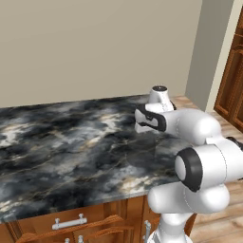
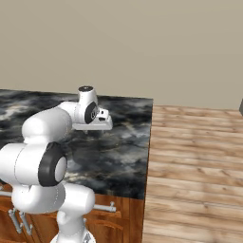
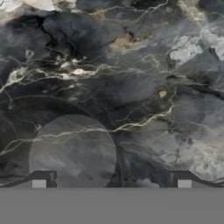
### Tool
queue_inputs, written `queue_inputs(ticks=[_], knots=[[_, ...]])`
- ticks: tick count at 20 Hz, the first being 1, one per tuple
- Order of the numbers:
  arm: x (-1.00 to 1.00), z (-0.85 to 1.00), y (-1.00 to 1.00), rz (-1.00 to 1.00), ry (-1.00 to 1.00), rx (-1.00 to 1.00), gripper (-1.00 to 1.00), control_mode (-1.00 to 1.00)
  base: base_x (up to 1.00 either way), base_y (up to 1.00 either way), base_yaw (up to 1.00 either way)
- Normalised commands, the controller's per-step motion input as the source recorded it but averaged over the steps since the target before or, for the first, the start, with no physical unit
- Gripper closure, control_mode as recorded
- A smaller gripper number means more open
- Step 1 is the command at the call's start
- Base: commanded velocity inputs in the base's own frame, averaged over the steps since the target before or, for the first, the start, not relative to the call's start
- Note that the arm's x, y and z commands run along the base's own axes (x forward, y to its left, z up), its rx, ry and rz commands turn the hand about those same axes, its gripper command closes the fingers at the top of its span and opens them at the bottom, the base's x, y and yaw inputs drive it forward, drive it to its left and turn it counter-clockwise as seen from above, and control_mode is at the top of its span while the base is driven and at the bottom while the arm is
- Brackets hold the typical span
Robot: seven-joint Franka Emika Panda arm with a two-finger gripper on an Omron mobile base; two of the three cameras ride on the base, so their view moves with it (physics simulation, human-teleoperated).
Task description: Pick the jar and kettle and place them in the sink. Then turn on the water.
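My gripper (image 3: 111, 183) hangs over a dark marble counter (image 3: 131, 87) and points straight down at it. Its two dark fingertips (image 3: 41, 180) stand far apart, open, with a round, see-through glass vessel on the stone below them. In the left base view the white hand (image 1: 144, 122) hovers a little above the counter near its right end. The right base view shows the hand (image 2: 94, 123) over the counter's middle. The sink and the water are out of view.
The marble counter (image 1: 71, 142) ends at a right edge (image 2: 148, 142), with wooden floor (image 2: 199, 156) beyond it. Wooden drawers with metal handles (image 1: 69, 222) sit below the front edge. A plain beige wall runs behind. A tall wooden cabinet (image 1: 232, 80) stands at far right.
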Motion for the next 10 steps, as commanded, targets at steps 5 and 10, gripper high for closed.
queue_inputs(ticks=[5, 10], knots=[[0.06, -0.21, 0.00, 0.00, 0.00, 0.00, -1.00, -1.00, 0.00, 0.00, 0.00], [0.06, -0.17, 0.00, 0.00, 0.00, 0.00, -1.00, -1.00, 0.00, 0.00, 0.00]])
